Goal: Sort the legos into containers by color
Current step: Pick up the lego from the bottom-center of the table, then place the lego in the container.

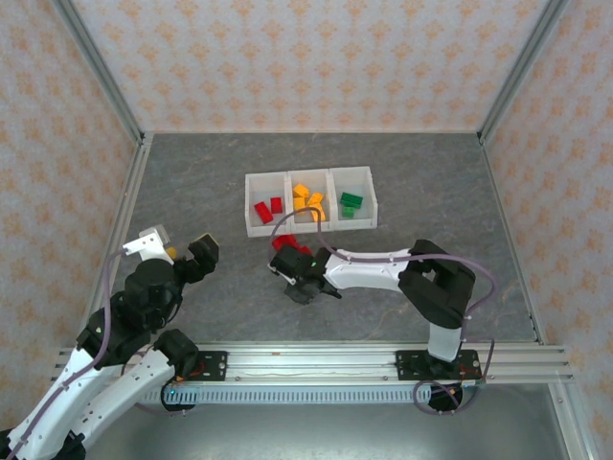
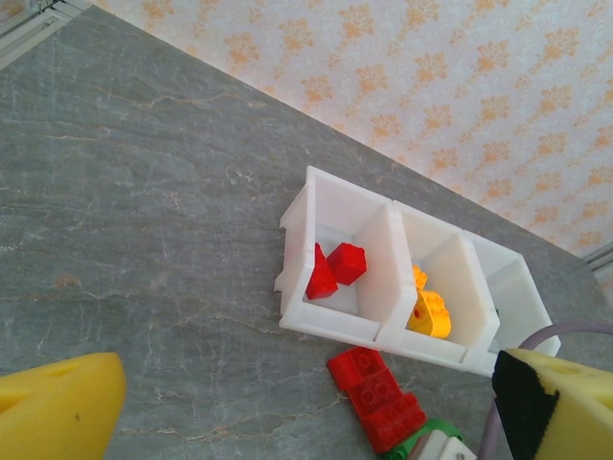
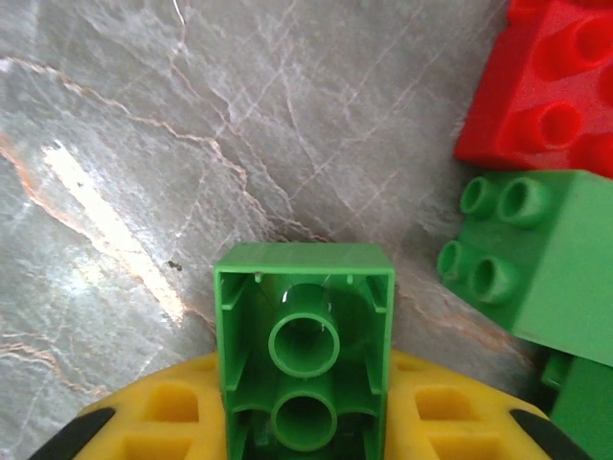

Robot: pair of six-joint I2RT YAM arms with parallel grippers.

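Note:
The containers [image 1: 309, 230] stand mid-table as one white tray of three bins: red legos [image 1: 267, 208] in the left bin, orange-yellow ones [image 1: 308, 199] in the middle, green ones [image 1: 351, 203] in the right. Loose red bricks [image 2: 378, 393] lie on the table just in front of the tray [image 2: 330, 321]. My right gripper [image 1: 292, 271] hovers low beside them, shut on a green brick [image 3: 305, 345] whose hollow underside faces the wrist camera. Another green brick [image 3: 536, 264] and a red one [image 3: 556, 86] lie close by. My left gripper [image 1: 189, 254] stands open, well left of the tray.
Metal frame rails run along the table edges, with patterned walls behind them. Bare grey table lies left of the tray and between the arms. A grey cable [image 1: 287, 225] loops from the right wrist near the tray's front wall.

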